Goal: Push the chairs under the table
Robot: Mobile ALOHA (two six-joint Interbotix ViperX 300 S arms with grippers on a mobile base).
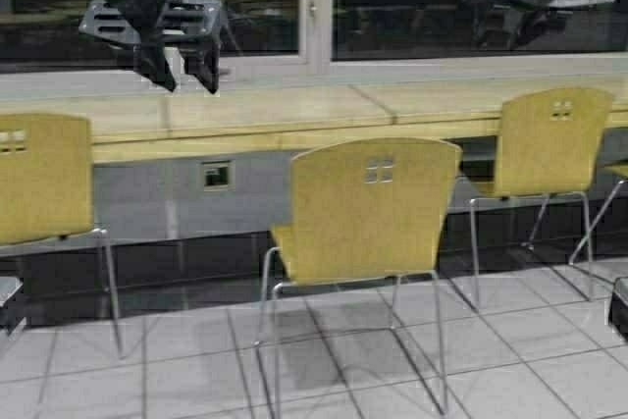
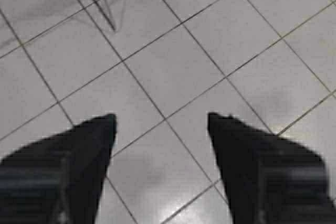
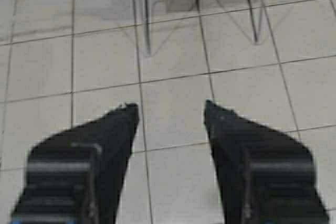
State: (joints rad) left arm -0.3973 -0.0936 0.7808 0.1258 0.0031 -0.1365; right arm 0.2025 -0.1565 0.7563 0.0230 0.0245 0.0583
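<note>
3 yellow-tan chairs are standing along the tabletop (image 1: 294, 110) in the high view, and a sliver of what may be a 4th is showing at the right edge — too little to be sure. The middle chair (image 1: 368, 208) is sitting well out from the tabletop on the tiled floor (image 1: 530, 360), its back facing the robot. The left chair (image 1: 39, 179) is cut off by the frame edge. The right chair (image 1: 549, 139) is standing nearer the tabletop's front edge. Each of the 3 backs is showing small square cutouts.

The left end effector (image 1: 189, 74) is hanging high above the tabletop's left part, fingers spread apart and gripping nothing — its wrist view is showing only floor tiles between them. The right end effector (image 3: 171, 115) is likewise spread wide and empty, pointing down at tiles and thin chrome chair legs (image 3: 146, 17).
</note>
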